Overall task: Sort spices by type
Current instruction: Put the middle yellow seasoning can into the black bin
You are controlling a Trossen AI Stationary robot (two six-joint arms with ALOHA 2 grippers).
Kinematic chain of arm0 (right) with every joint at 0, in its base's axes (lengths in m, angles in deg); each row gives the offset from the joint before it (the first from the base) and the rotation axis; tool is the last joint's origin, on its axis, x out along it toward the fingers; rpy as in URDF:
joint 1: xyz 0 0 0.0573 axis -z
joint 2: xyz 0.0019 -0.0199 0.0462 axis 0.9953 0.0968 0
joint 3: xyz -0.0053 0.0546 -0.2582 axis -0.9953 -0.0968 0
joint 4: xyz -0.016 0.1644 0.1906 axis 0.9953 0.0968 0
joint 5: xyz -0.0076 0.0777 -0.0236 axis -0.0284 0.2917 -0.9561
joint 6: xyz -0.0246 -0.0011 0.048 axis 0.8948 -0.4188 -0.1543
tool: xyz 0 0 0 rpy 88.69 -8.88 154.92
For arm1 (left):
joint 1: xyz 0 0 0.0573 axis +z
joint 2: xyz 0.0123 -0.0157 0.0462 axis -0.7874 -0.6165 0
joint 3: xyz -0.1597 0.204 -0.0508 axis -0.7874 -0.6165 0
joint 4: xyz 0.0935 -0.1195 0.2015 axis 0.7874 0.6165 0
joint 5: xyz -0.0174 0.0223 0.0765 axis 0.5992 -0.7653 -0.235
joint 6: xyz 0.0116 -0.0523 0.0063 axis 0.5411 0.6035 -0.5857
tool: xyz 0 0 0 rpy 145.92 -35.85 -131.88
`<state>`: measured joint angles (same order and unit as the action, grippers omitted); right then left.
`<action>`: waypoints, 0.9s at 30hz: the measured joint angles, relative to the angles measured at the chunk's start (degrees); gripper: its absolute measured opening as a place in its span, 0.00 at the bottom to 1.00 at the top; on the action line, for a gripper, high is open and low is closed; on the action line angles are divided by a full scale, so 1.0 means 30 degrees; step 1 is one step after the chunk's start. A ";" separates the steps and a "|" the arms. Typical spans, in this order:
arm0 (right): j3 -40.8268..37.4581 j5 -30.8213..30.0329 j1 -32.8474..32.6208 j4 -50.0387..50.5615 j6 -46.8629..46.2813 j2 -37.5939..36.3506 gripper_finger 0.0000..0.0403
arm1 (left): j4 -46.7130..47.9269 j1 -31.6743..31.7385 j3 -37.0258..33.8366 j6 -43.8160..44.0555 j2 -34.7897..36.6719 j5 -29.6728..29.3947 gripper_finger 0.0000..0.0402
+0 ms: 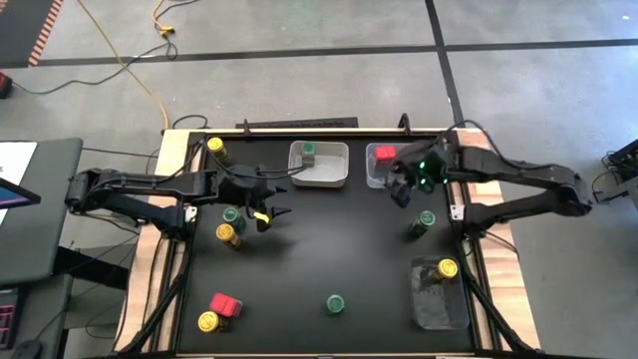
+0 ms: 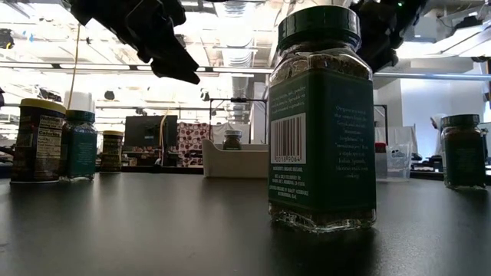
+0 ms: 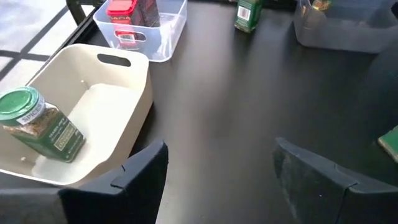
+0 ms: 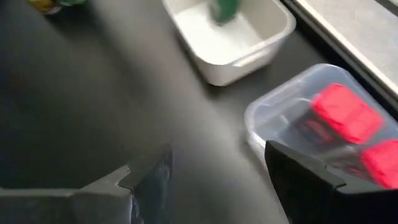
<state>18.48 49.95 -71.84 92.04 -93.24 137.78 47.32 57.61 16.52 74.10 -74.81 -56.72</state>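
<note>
Concrete floor (image 1: 299, 25) with a yellow cable (image 1: 140, 70) surrounds the black table (image 1: 329, 249). White bin (image 1: 321, 170) holds one green-lidded jar (image 1: 309, 153); other spices (image 1: 224, 309) stand scattered. Left gripper (image 1: 267, 217) and right gripper (image 1: 401, 189) hover, fingers spread, empty.

L arm reaches in from the left, its gripper (image 1: 269, 213) up off the table, fingers (image 3: 140, 171) apart, nothing btwn them. R arm comes in from the right, bent at elbow, gripper (image 1: 399, 189) raised too, jaws apart & empty.
</note>
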 joint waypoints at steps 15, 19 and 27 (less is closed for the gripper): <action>0.0015 -0.1428 -0.4907 -0.1604 -0.3468 0.3016 0.70 | 0.1878 -0.0176 0.0036 0.4681 0.0000 -0.0398 0.87; 0.0015 -0.1401 -0.5019 -0.1481 -0.4130 0.3533 0.70 | 0.2659 -0.0198 0.0854 0.6692 0.0007 -0.1082 0.86; 0.0015 -0.1282 -0.5637 -0.0986 -0.3532 0.3492 0.70 | 1.1769 -0.1757 0.4880 1.1710 0.0009 -0.6167 0.86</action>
<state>18.52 46.10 -88.75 89.08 -103.84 148.26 82.63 52.34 31.16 109.23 -74.78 -75.22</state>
